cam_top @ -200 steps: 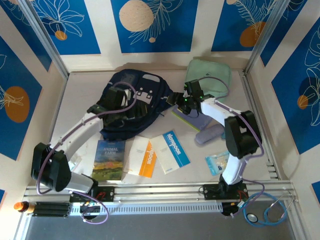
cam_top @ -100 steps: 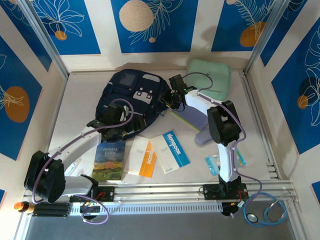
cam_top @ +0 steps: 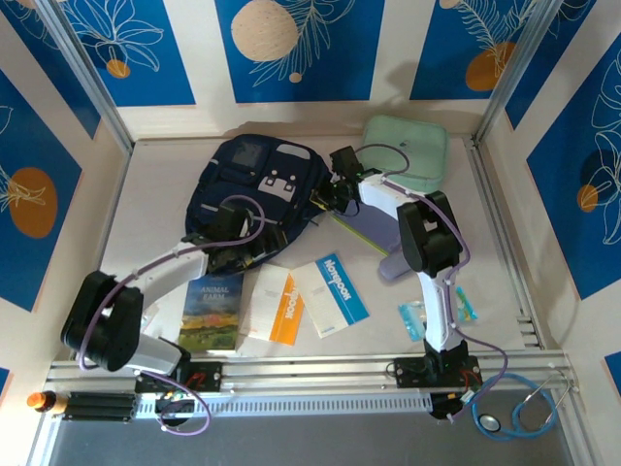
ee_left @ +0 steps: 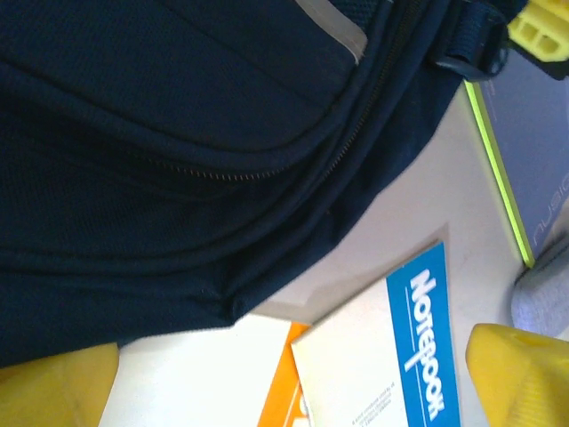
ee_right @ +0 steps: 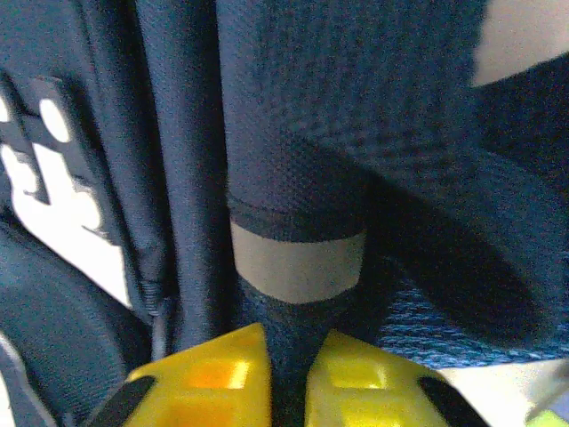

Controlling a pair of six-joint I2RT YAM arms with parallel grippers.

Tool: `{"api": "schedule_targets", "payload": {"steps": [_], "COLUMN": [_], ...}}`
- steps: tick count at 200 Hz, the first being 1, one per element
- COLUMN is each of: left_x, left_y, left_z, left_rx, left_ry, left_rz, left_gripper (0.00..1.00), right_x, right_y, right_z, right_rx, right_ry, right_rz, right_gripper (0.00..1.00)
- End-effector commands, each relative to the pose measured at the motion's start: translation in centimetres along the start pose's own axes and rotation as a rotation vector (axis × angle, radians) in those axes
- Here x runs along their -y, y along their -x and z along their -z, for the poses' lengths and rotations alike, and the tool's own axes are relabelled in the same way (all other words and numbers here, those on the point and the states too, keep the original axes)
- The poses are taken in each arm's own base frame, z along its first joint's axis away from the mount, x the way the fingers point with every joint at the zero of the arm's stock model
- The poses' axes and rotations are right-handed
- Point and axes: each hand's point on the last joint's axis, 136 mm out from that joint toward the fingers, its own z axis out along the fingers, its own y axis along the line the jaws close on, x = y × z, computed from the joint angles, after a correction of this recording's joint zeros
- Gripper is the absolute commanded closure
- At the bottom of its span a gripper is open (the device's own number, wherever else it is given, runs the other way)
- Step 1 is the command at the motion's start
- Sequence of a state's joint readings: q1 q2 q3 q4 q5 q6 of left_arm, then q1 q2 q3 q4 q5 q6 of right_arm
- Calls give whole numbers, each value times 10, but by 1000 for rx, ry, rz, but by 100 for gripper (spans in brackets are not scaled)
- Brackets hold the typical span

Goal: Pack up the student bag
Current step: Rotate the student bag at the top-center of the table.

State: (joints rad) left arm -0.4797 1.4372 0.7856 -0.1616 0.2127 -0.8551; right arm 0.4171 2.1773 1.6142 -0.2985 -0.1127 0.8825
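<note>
The student bag (cam_top: 257,184), a dark navy backpack with white patches, lies at the back middle of the table. My right gripper (cam_top: 325,199) is at the bag's right edge. In the right wrist view its yellow fingers (ee_right: 218,378) are shut (ee_right: 289,360) on a navy fabric strap (ee_right: 298,267) of the bag (ee_right: 293,107), just below a pale stripe. My left gripper (cam_top: 245,254) hovers open at the bag's near edge. Its yellow fingertips (ee_left: 520,374) stand wide apart (ee_left: 284,391) over the bag's seams (ee_left: 178,133) and two notebooks.
A blue-banded notebook (cam_top: 332,294) (ee_left: 400,356), an orange-and-white booklet (cam_top: 277,306) and an Animal Farm book (cam_top: 213,311) lie near the front. A purple lime-edged notebook (cam_top: 374,228), grey pouch (cam_top: 408,262) and mint-green case (cam_top: 408,146) lie on the right.
My right gripper moved left from the purple notebook to the bag's right edge and closed on its strap. My left gripper slid down the bag toward its near edge.
</note>
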Motion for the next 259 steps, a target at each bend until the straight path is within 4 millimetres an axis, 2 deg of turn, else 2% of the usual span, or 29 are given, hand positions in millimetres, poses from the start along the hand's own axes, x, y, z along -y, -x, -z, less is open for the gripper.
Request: {"api": "schedule_targets", "payload": {"steps": [1,12,40,69,105,128,156,179,198,229,245,259], "left_x": [-4,-4,4,-10,-31,-42,-42,-26,-10,33,50,57], "left_y": [21,33,60,89,121,132,123,98,73,36,31,31], "left_z": [-11,-14,-17,-13,-3,21,54,69,71,52,39,25], "left_rx": [83,113,163,224,276,324,385,391,381,343,328,323], "left_ry": [5,1,-17,52,124,221,303,350,354,290,272,285], "left_rz": [26,36,21,-6,-31,-65,-88,-149,-185,-311,-356,-352], "left_gripper": [0,0,0,0,0,0,1,4,6,11,13,15], "right_x": [-30,-38,-63,-75,-74,-74,-67,-76,-84,-92,-95,-98], "right_y": [0,0,-6,-20,-34,-34,-28,-23,-22,-22,-25,-28], "right_z": [8,18,48,72,80,80,86,88,91,94,95,99], "right_rx": [-27,-18,-10,0,-1,14,51,69,72,56,35,4], "right_ry": [163,201,296,334,321,281,191,187,192,209,215,240], "right_rz": [89,116,154,156,87,4,-123,-153,-159,-163,-164,-166], "right_gripper": [94,100,100,100,100,100,100,100,100,100,100,100]}}
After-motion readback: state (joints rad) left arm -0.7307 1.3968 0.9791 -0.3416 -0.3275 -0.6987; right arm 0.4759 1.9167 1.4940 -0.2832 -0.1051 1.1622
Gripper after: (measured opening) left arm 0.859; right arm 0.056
